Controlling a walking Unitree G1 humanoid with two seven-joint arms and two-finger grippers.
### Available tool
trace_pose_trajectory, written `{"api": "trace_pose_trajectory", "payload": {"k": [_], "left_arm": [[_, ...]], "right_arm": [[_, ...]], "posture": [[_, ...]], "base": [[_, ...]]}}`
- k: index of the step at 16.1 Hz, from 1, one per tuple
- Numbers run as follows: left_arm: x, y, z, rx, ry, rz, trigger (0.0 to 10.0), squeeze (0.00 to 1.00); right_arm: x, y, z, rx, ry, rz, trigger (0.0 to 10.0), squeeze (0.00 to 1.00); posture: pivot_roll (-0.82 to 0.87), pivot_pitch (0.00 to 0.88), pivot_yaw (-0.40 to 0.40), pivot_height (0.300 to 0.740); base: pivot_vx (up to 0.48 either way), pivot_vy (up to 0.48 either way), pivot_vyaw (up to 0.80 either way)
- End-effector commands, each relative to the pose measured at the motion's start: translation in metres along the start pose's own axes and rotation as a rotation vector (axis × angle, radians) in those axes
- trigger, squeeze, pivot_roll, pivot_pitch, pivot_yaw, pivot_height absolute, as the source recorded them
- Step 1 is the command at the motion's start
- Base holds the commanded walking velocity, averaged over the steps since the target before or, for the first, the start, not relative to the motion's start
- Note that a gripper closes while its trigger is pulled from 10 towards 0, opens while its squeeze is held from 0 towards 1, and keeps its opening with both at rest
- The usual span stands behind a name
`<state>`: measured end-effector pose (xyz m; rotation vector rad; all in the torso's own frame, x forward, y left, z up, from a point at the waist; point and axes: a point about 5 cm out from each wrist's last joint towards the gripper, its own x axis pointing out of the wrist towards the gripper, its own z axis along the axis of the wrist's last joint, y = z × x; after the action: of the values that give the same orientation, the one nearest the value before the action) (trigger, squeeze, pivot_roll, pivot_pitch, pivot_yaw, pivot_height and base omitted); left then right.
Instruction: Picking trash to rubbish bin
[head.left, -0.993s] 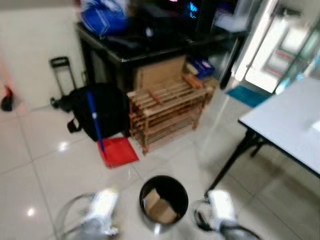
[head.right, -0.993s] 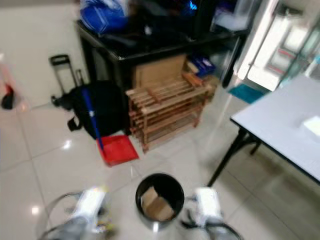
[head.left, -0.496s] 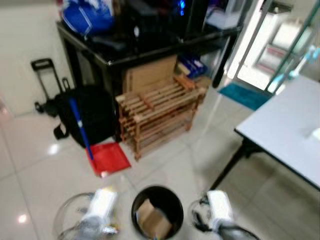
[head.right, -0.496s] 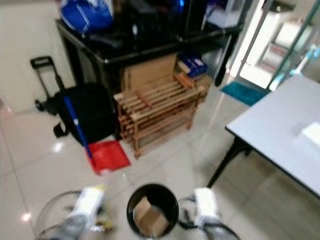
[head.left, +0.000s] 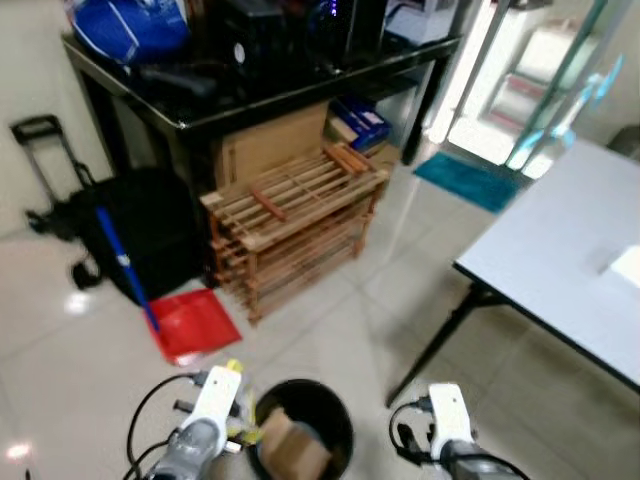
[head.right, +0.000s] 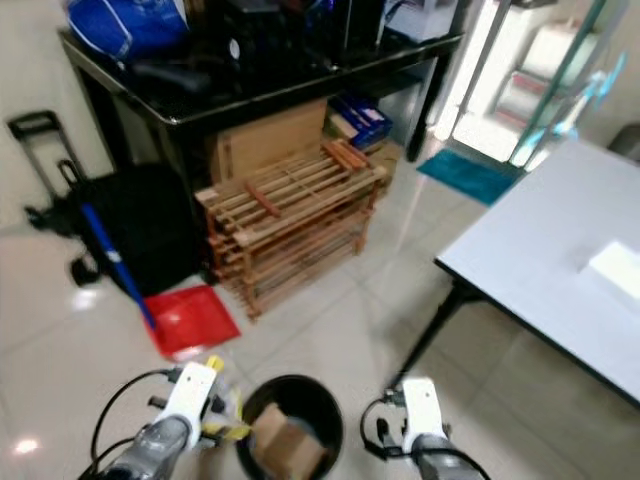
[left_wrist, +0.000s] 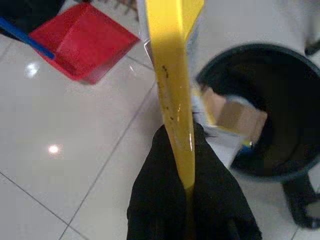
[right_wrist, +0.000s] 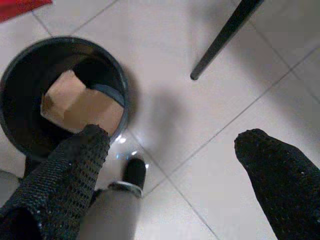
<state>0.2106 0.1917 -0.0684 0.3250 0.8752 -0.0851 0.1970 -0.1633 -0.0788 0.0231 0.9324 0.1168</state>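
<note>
Tiled floor, black rubbish bin (head.left: 300, 432) at bottom centre already holding a cardboard box (right_wrist: 82, 105); left gripper (left_wrist: 185, 175) clamps a flat yellow wrapper (left_wrist: 172, 70) just beside the rim, seemingly poised for dropping, right gripper (right_wrist: 170, 165) spread wide, empty

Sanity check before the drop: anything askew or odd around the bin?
Nothing spilled. The cardboard box sits tilted in the black rubbish bin, one corner up near the rim. The left gripper is shut on a yellow wrapper beside the bin, not yet over it. The right gripper is open.
</note>
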Motion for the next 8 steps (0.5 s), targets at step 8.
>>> {"api": "trace_pose_trajectory", "payload": {"k": [8], "left_arm": [[-0.0015,0.0037,-0.01,0.026,0.044,0.014,10.0,0.0]], "right_arm": [[0.0009,0.0032,0.0036,0.009,-0.013,0.016,10.0,0.0]], "posture": [[0.02,0.028,-0.096,0.74]], "base": [[0.0,0.0,0.0]]}}
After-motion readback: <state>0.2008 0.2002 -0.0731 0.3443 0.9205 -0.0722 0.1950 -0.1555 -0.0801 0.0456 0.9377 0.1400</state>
